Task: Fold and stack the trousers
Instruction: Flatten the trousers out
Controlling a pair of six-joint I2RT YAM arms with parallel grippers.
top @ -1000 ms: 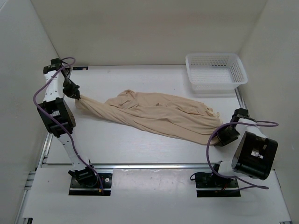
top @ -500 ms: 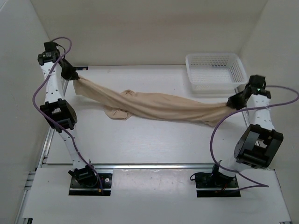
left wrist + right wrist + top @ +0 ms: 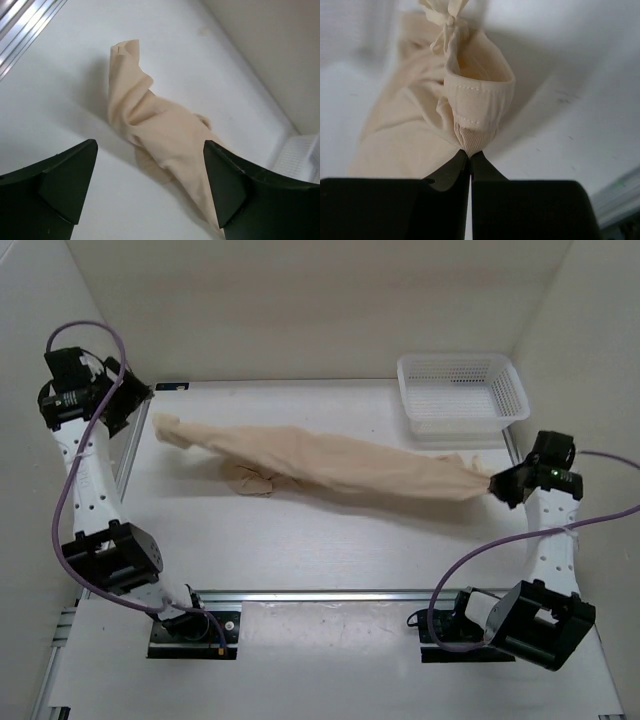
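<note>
The beige trousers (image 3: 330, 462) are stretched in a long band over the table, from the far left to the right edge. My right gripper (image 3: 497, 483) is shut on the waistband end (image 3: 470, 137), with the drawstring (image 3: 442, 20) dangling beyond it. My left gripper (image 3: 138, 400) stands open just left of the trouser leg's tip (image 3: 165, 427), apart from it. In the left wrist view the leg end (image 3: 132, 100) is loose in the air above the table between and beyond the wide-apart fingers (image 3: 65, 180). A small bunch of cloth (image 3: 250, 480) sticks out under the band.
A white mesh basket (image 3: 462, 392) stands at the far right corner, close behind the waistband end. White walls close in the table on the left, back and right. A metal rail (image 3: 330, 595) runs along the near edge.
My left gripper has opened and let the leg end drop towards the table, then drawn back to the left. The right gripper closed on the waistband, lifted it and pulled right; the trousers are stretched out.
</note>
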